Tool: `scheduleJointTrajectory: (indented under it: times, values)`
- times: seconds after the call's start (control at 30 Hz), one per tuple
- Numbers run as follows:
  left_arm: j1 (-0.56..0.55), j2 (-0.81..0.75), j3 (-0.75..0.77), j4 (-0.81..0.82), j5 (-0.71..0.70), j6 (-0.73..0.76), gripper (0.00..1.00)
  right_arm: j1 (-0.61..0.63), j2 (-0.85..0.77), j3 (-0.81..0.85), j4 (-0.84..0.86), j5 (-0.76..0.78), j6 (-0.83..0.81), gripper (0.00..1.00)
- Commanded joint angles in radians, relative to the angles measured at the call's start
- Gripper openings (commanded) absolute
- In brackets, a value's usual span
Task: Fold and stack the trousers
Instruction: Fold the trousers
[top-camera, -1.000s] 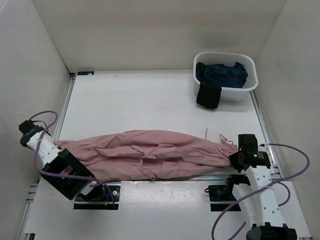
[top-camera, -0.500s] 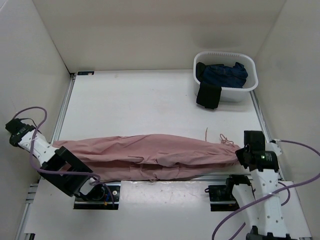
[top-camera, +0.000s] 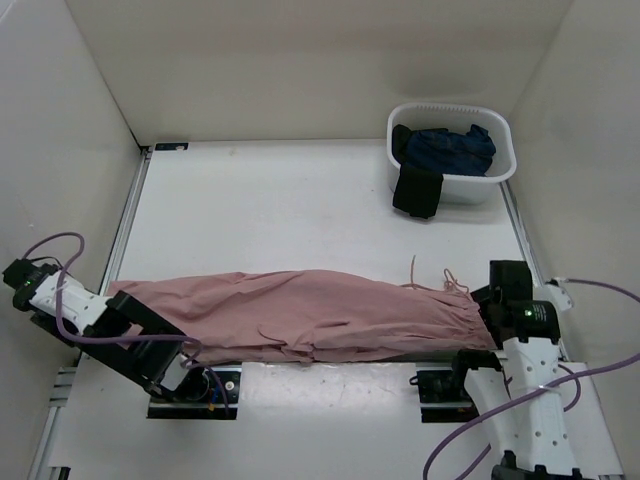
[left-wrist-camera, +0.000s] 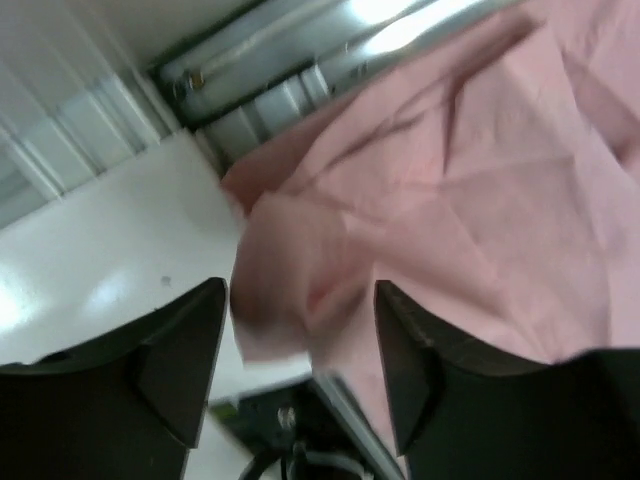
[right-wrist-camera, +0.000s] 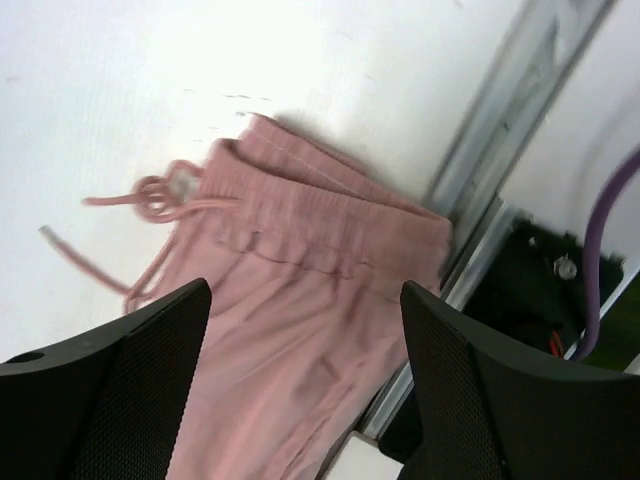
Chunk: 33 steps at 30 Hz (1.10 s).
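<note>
The trousers (top-camera: 300, 315) lie stretched in a long band across the near edge of the table (top-camera: 300, 210), legs to the left and waistband (right-wrist-camera: 330, 225) to the right. The near hem hangs slightly over the table's front rail.

The left gripper (left-wrist-camera: 300, 290) sits at the leg end. Its fingers (left-wrist-camera: 185, 360) are spread apart with a bunched fold of pink cloth between them, and nothing shows them pinching it (that view is blurred).

The right gripper (right-wrist-camera: 305, 290) is over the waistband, its jaws wide and clear of the cloth. The gathered band lies flat on the table beside the metal side rail. The drawstring (right-wrist-camera: 150, 195) trails off it onto bare table, knotted near the band.

At the far right corner a white basket (top-camera: 505, 170) holds dark garments (top-camera: 450, 148), and one black piece drapes over its front wall. The basket is well apart from the trousers
</note>
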Motion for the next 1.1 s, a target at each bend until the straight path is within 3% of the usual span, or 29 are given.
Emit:
scheduleJointTrajectory:
  times: [0.0, 0.03, 0.17, 0.3, 0.37, 0.57, 0.7, 0.73, 0.83, 0.93, 1.07]
  values:
    - [0.055, -0.049, 0.141, -0.141, 0.07, -0.025, 0.78, 0.0, 0.064, 0.136, 0.071, -0.006, -0.253, 0.81]
    - [0.055, -0.049, 0.162, -0.176, 0.091, -0.025, 0.79, 0.0, 0.111, 0.154, 0.095, -0.051, -0.352, 0.78]
    - [0.025, -0.046, 0.115, -0.223, 0.142, -0.025, 0.83, 0.027, 0.219, 0.181, 0.187, -0.286, -0.476, 0.69]
    - [0.003, 0.006, 0.055, -0.208, 0.158, -0.025, 0.8, 0.206, 0.3, 0.147, 0.232, -0.297, -0.464, 0.6]
    - [-0.026, 0.019, 0.003, -0.16, 0.1, -0.025, 0.78, 0.292, 0.331, 0.132, 0.232, -0.277, -0.423, 0.58]
    - [-0.161, -0.079, -0.121, -0.102, 0.125, -0.025, 0.79, 0.406, 0.383, -0.025, 0.258, -0.306, -0.277, 0.55]
    - [-0.397, -0.089, -0.205, 0.01, 0.031, -0.025, 0.75, 0.406, 0.461, -0.138, 0.322, -0.318, -0.216, 0.55]
    - [-0.42, -0.07, -0.247, 0.073, -0.04, -0.025, 0.73, 0.406, 0.486, -0.167, 0.341, -0.318, -0.215, 0.55]
    - [-0.462, 0.003, -0.281, 0.119, -0.071, -0.025, 0.66, 0.365, 0.604, -0.177, 0.424, -0.318, -0.188, 0.55]
    - [-0.503, 0.061, -0.29, 0.205, -0.089, -0.025, 0.55, 0.237, 0.713, -0.152, 0.5, -0.307, -0.179, 0.55]
    - [-0.562, 0.149, -0.166, 0.219, -0.089, -0.025, 0.43, 0.069, 0.851, -0.079, 0.566, -0.298, -0.179, 0.53]
